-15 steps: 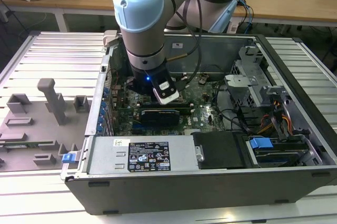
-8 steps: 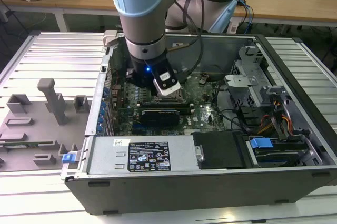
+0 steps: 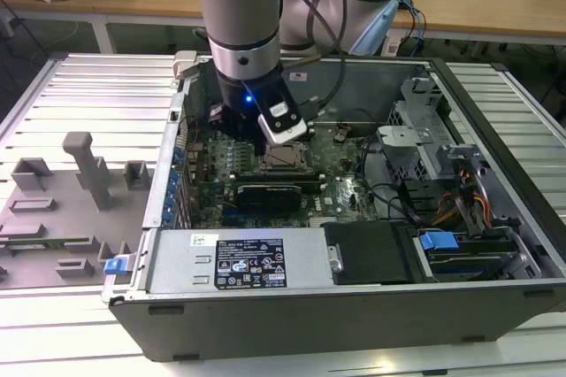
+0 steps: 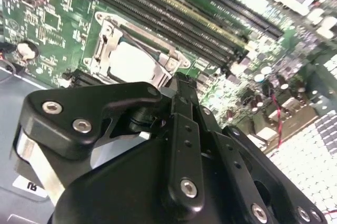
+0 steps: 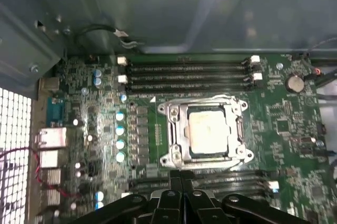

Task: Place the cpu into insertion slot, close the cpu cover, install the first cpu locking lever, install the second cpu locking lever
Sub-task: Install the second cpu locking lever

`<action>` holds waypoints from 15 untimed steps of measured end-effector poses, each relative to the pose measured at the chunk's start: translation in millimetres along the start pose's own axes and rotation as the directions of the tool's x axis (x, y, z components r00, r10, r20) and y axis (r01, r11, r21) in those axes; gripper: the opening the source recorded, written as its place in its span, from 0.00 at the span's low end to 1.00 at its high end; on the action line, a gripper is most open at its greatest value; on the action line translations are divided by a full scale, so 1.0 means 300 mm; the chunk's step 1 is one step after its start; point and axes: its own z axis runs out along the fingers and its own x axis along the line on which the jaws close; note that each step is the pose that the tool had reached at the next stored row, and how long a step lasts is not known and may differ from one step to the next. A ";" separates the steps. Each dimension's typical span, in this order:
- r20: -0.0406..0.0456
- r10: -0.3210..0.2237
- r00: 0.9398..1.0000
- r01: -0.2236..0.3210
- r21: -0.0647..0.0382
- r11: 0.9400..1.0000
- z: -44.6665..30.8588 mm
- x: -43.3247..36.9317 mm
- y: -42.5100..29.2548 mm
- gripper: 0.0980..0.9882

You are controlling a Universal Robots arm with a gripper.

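- Wooden desks are running along the back of the room in the exterior view, and a ribbed grey work table [image 3: 80, 94] is carrying an open computer case [image 3: 354, 306] lying on its side.
- Grey fixture blocks [image 3: 84, 165] are standing on the table toward the exterior view's left, well apart from the case.
- Inside the case, a green motherboard [image 5: 295, 124] is lying flat, with long black memory slots [image 5: 184, 74] running along two opposite sides of the socket.
- The arm [image 3: 234, 5] is reaching down into the case, with a blue light glowing near its wrist.
- The cpu [image 5: 209, 130] is sitting in the insertion slot [image 5: 181, 129] in the middle of the board, its pale metal top showing in both wrist views [image 4: 131, 63].
- The cpu cover [image 5: 205, 103] is lying down over the chip as a silvery frame, with the chip showing through its square window.
- A thin lever wire [image 4: 139, 40] is running along one edge of the frame in the second wrist view; whether it is latched I cannot tell.
- The gripper [image 5: 181, 182] is hovering just beside the socket, at its left edge in the exterior view, with its black fingers [image 5: 174, 187] pressed together and nothing between them.
- In the second wrist view the closed fingertips [image 4: 179, 84] are pointing at the edge of the socket frame; contact cannot be judged.
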 end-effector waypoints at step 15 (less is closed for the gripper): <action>-0.002 0.002 1.000 -0.002 0.008 1.000 0.062 -0.048 -0.011 0.01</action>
